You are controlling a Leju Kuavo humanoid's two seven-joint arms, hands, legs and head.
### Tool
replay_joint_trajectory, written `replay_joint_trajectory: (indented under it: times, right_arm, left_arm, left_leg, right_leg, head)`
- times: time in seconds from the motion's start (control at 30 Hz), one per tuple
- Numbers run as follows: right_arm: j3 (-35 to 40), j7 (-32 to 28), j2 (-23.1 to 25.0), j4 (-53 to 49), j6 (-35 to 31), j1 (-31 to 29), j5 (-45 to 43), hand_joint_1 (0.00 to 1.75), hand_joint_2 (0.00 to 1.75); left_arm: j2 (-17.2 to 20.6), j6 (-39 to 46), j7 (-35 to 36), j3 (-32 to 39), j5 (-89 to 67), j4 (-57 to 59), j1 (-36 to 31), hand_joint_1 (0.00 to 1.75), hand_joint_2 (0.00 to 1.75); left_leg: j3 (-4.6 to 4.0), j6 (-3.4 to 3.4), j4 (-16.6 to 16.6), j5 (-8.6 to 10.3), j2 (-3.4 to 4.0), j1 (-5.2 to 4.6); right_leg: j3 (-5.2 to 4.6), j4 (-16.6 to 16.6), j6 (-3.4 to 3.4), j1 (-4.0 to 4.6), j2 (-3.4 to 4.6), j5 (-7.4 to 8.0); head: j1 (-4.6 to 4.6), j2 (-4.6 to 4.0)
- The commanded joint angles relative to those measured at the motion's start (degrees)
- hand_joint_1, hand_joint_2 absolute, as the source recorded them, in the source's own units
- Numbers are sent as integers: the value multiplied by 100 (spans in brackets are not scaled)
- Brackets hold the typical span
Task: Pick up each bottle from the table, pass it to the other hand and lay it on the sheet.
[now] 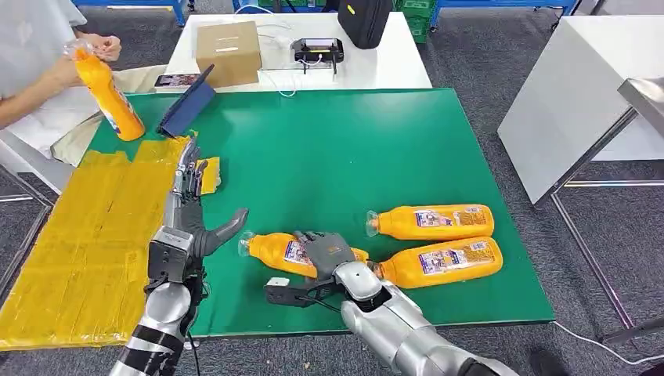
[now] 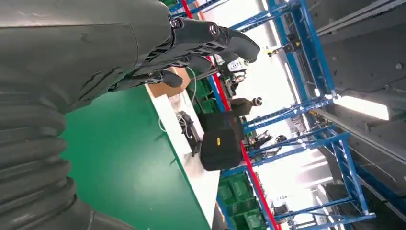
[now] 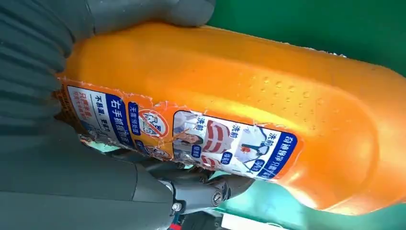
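My right hand [image 1: 329, 254] grips the nearest bottle [image 1: 294, 252], lying on the green table [image 1: 329, 157]. My left hand [image 1: 192, 227] waits open, holding nothing, beside the yellow sheet [image 1: 86, 235]. Two more bottles [image 1: 434, 222] [image 1: 442, 262] lie untouched; no bottle lies on the sheet.

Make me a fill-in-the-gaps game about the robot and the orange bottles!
1. The robot's right hand grips an orange bottle lying on the ____ table.
2. Beside it, ____ more bottles lie on the table.
3. The left hand holds ____.
4. A person holds a bottle near the ____ sheet.

Missing words: green; two; nothing; yellow
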Motion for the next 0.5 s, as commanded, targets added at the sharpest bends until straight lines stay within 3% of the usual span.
replay_joint_trajectory:
  times: [0.03,0.17,0.33,0.37,0.5]
  right_arm:
    - [-206,68,-131,667,-199,111,-107,175,175]
    - [-805,-117,-212,-372,-1898,379,-335,175,175]
    - [-1717,-710,-547,-2834,-2843,1273,-485,175,175]
    - [-1881,-975,-524,-3223,-3035,1445,-648,175,175]
    - [-2536,-1784,-325,-4372,-3524,1999,-925,175,175]
  left_arm:
    - [-18,-35,-9,-137,70,372,-265,0,175]
    - [33,24,32,-40,30,-55,25,0,175]
    - [20,-64,120,12,-114,-315,259,0,175]
    - [21,-72,122,1,-128,-301,278,0,175]
    - [-6,-235,124,-126,-36,-183,299,0,175]
  left_leg:
    - [6,-5,-6,3,-30,8]
    - [1,-6,-4,2,-30,10]
    - [-29,2,-1,6,-43,6]
    - [-34,4,1,2,-42,6]
    - [-77,7,7,12,-34,-5]
  right_leg:
    - [15,-10,-6,5,-8,-3]
    - [13,-10,-8,7,-1,-3]
    - [17,-7,3,4,-2,-1]
    - [45,-6,16,3,2,2]
    - [8,4,31,-5,0,12]
  head:
    - [0,0]
    - [2,0]
    - [0,0]
    - [2,0]
    - [0,0]
